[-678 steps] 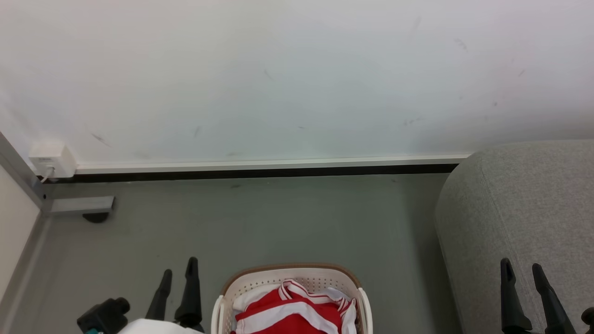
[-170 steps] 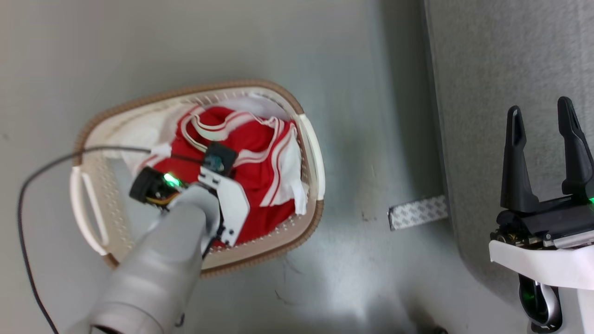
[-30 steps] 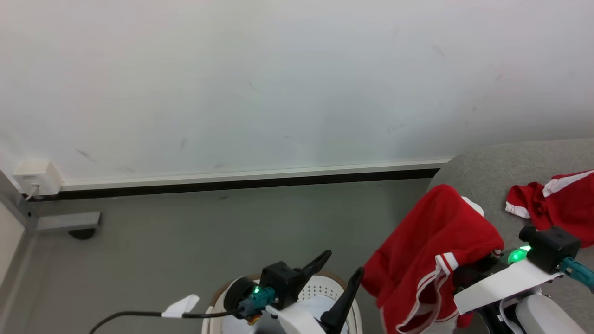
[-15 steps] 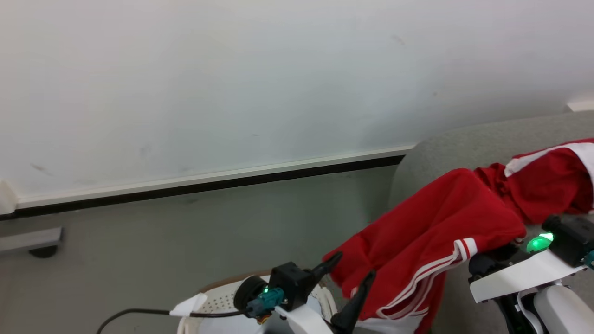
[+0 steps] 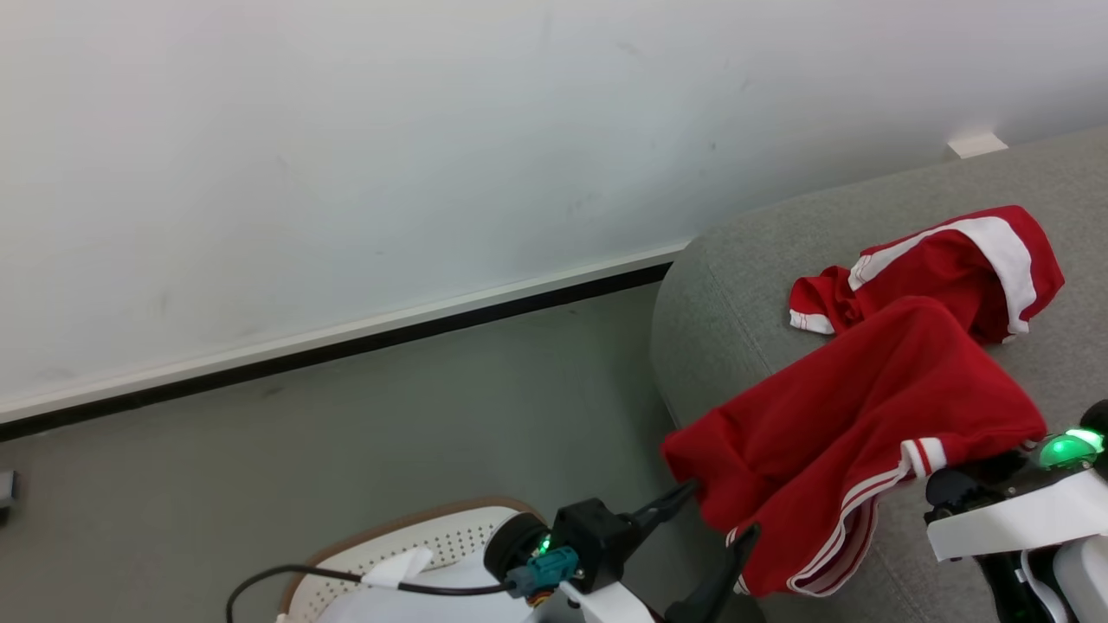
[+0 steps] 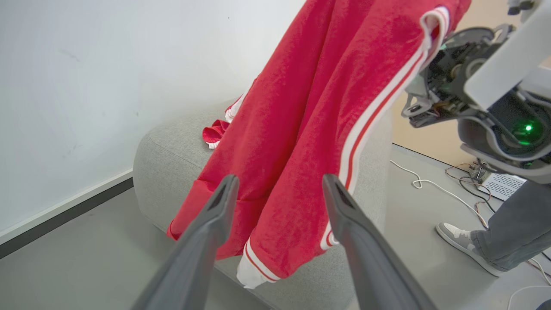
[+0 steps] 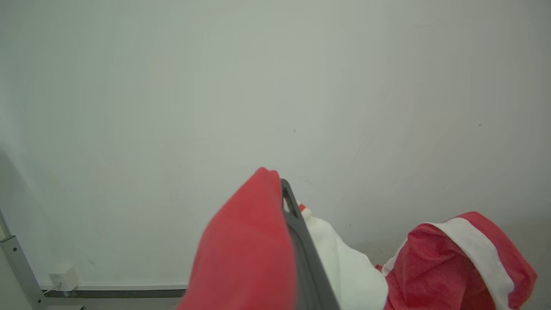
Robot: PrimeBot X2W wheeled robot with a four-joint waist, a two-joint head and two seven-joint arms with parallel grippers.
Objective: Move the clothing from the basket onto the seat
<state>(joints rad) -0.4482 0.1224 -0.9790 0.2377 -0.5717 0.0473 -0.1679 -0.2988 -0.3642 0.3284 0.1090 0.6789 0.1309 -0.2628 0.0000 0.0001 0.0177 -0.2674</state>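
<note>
your right gripper [image 7: 280,189] is clamped on the red clothing [image 5: 857,415], which hangs over the edge of the seat [image 5: 736,285] at 4 o'clock; your left gripper [image 6: 277,183] gapes empty. release now and its dangling weight could drag it floorward

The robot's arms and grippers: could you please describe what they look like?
The left gripper has two long, dark grey, tapering fingers. Its wrist carries a black camera block with a teal connector, a black cable bearing a white tag, and a green light. The right gripper has a like dark finger, a white wrist plate and its own green light.
</note>
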